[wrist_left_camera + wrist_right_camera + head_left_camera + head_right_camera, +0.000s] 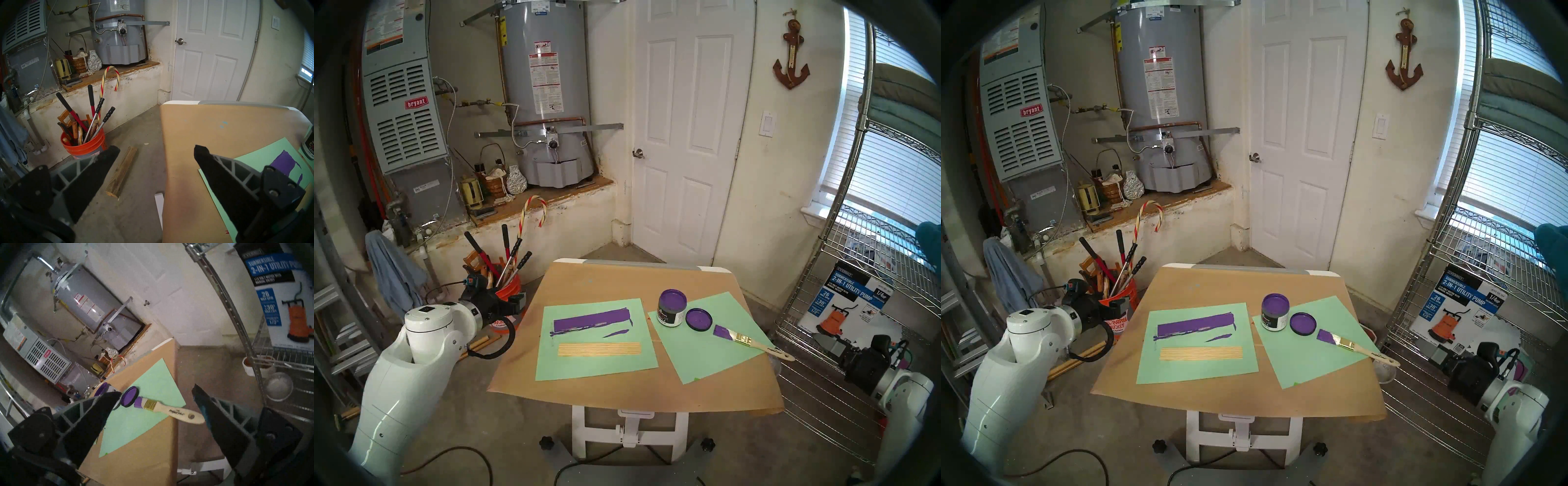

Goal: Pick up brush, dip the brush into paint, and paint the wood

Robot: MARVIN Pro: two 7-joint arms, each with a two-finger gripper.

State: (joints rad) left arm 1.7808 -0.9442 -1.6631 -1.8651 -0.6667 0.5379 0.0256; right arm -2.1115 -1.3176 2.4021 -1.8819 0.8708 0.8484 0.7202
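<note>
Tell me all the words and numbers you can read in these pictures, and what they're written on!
"bryant": red badge on the grey furnace.
"SUBMERSIBLE 2-IN-1 UTILITY PUMP", "1/4 HP", "26", "130'": pump box on the wire shelf.
"Project Select", roughly: brush handle, in script that is hard to make out.
"SAMP...", cut off: paint jar label.
Too small or blurred: water heater stickers, orange bucket lettering, the box's small print.
</note>
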